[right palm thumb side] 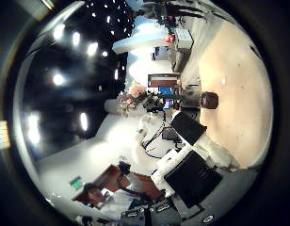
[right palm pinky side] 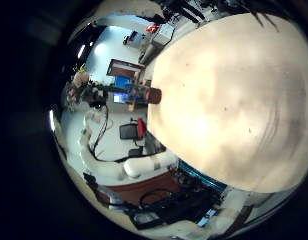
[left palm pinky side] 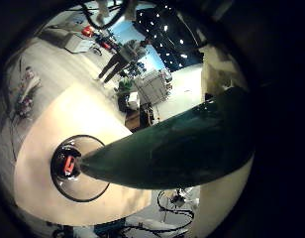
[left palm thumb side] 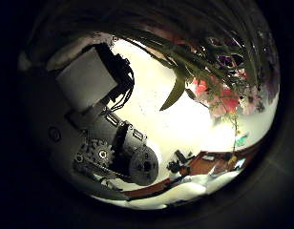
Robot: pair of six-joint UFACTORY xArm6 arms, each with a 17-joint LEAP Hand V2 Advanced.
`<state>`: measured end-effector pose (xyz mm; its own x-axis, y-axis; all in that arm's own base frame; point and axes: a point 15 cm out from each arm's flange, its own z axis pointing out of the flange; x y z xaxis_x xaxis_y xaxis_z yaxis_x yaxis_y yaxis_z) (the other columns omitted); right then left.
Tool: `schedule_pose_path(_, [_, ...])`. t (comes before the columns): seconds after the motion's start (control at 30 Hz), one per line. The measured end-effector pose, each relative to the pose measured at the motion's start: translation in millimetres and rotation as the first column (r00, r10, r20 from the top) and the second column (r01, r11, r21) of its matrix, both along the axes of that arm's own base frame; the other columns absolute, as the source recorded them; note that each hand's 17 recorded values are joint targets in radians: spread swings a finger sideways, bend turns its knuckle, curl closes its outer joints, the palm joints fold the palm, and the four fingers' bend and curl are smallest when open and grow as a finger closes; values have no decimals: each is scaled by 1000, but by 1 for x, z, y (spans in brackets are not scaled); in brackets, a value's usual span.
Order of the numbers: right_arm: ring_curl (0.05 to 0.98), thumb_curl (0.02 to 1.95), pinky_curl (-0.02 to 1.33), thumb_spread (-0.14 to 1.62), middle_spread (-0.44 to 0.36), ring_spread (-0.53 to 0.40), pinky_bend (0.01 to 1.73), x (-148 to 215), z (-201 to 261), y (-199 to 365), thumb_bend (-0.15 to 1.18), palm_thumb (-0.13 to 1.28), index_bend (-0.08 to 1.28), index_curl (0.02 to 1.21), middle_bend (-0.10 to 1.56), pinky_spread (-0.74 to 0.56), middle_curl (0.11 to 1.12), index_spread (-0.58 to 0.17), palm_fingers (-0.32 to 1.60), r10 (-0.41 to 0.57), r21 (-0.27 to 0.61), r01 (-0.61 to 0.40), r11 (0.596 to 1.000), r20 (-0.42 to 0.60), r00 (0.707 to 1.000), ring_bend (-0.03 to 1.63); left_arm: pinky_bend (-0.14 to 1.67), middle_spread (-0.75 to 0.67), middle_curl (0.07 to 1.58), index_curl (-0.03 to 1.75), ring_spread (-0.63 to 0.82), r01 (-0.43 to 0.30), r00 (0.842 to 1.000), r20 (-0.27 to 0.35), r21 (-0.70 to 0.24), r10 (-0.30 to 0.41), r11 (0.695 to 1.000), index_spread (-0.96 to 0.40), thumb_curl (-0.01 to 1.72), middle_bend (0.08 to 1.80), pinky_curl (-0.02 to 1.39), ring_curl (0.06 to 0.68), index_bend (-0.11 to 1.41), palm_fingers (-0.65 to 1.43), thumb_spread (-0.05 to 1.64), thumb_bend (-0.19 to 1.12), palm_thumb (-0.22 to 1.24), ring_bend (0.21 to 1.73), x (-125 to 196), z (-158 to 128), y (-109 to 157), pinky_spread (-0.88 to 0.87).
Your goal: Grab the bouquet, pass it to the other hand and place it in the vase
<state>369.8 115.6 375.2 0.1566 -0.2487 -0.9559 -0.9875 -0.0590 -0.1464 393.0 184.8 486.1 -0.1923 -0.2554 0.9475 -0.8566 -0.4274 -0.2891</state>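
The bouquet's dark cone-shaped wrap (left palm pinky side: 182, 144) fills much of the left little finger side palm view, close to the palm. Its narrow end points at a round dark-rimmed thing (left palm pinky side: 81, 169) on the table top, which may be the vase seen from above. In the left thumb side palm view the flowers and leaves (left palm thumb side: 216, 93) stand beside my left hand's curled fingers (left palm thumb side: 107, 129). The vase (right palm pinky side: 149, 95) also shows in the right little finger side palm view.
The round pale table (right palm pinky side: 224, 90) is below my right hand and also shows under the bouquet in the left little finger side palm view (left palm pinky side: 53, 129). Desks and chairs (left palm pinky side: 143, 89) stand in the room beyond the table.
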Motion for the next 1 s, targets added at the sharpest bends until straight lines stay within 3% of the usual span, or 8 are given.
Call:
schedule_pose_path(0.33, [203, 487, 282, 1034, -15, 103, 648, -1, -1, 1, -23, 741, 175, 315, 238, 477, 339, -412, 264, 4, 1, -4, 1000, -1, 1000, 559, 1003, -485, 898, 1327, -394, 28, 1000, -13, 0, -28, 1000, -761, 758, 1159, 1231, 547, 491, 1006, 1008, -60, 824, 1497, -4, -5, -6, -676])
schedule_pose_path(0.4, [202, 487, 276, 1034, -16, 103, 644, -2, -1, 2, -23, 741, 171, 312, 239, 477, 341, -412, 271, 5, 2, -5, 1000, -2, 1000, 558, 853, -459, 890, 1296, -407, 61, 998, -35, 9, -61, 998, -724, 675, 1084, 1169, 530, 362, 515, 966, -101, 637, 1346, -11, -10, -11, -666])
schedule_pose_path(0.47, [202, 487, 272, 1034, -16, 103, 643, -3, -2, 2, -23, 741, 170, 311, 238, 477, 342, -412, 273, 6, 4, -6, 1000, -5, 1000, 555, 511, -198, 824, 1220, -112, 106, 992, -63, 13, -105, 994, -593, 600, 726, 1143, 515, 243, -443, 945, -119, 473, 1124, -21, -18, -17, -435])
schedule_pose_path(0.5, [201, 487, 269, 1034, -17, 103, 642, -3, -2, 2, -23, 741, 174, 312, 235, 477, 342, -413, 275, 7, 5, -7, 1000, -4, 1000, 553, 475, -121, 795, 1194, -38, 134, 988, -80, 13, -132, 991, -559, 582, 651, 1128, 477, 179, -517, 940, -117, 435, 1075, -24, -24, -21, -382])
schedule_pose_path(0.53, [202, 487, 267, 1034, -17, 103, 642, -3, -2, 2, -23, 741, 172, 312, 233, 477, 342, -414, 277, 8, 5, -8, 1000, -3, 1000, 555, 364, 57, 682, 1123, 140, 160, 983, -95, 17, -158, 987, -467, 533, 484, 1077, 375, 62, -564, 918, -108, 334, 959, -28, -29, -25, -225])
schedule_pose_path(0.73, [198, 489, 251, 1034, -13, 98, 631, -5, -3, 1, -21, 744, 177, 314, 229, 477, 344, -410, 296, 14, 3, -14, 1000, -2, 1000, 547, 141, 451, 460, 812, 510, 162, 974, -167, 28, -155, 986, -131, 425, 244, 835, 220, 23, -366, 830, -65, 117, 709, -37, -54, -3, 319])
schedule_pose_path(0.87, [196, 491, 240, 1034, -6, 93, 621, -7, -2, 1, -22, 745, 180, 317, 223, 478, 345, -414, 310, 21, -2, -21, 1000, 15, 1000, 542, 140, 554, 405, 633, 621, 188, 949, -263, 37, -172, 981, -21, 394, 180, 688, 183, 33, -328, 809, -48, 84, 627, -66, -77, 16, 525])
schedule_pose_path(1.0, [194, 492, 229, 1034, -4, 89, 610, -8, -4, 1, -22, 745, 181, 321, 217, 478, 346, -418, 326, 26, 1, -26, 1000, 16, 1000, 536, 142, 594, 364, 511, 669, 122, 959, -262, 47, -105, 991, 25, 375, 166, 587, 166, 55, -297, 804, -40, 75, 580, -90, -77, 45, 613])
